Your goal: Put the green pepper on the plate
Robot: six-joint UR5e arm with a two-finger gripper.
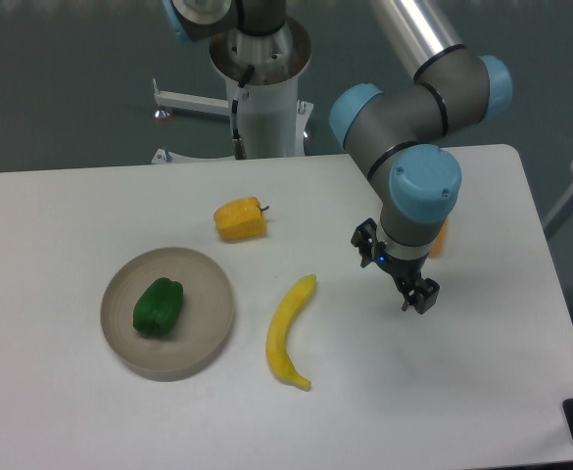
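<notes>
The green pepper (158, 306) lies inside the plate (208, 328), a little left of its middle. The plate sits on the white table at the front left. My gripper (404, 282) hangs over the table well to the right of the plate, past the banana. It holds nothing. Its dark fingers (421, 294) point down, and I cannot tell how far apart they stand.
A yellow pepper (240, 219) lies behind the plate near the table's middle. A yellow banana (291, 333) lies between the plate and my gripper. An orange object (439, 238) shows partly behind the wrist. The robot's base column (265, 93) stands at the back.
</notes>
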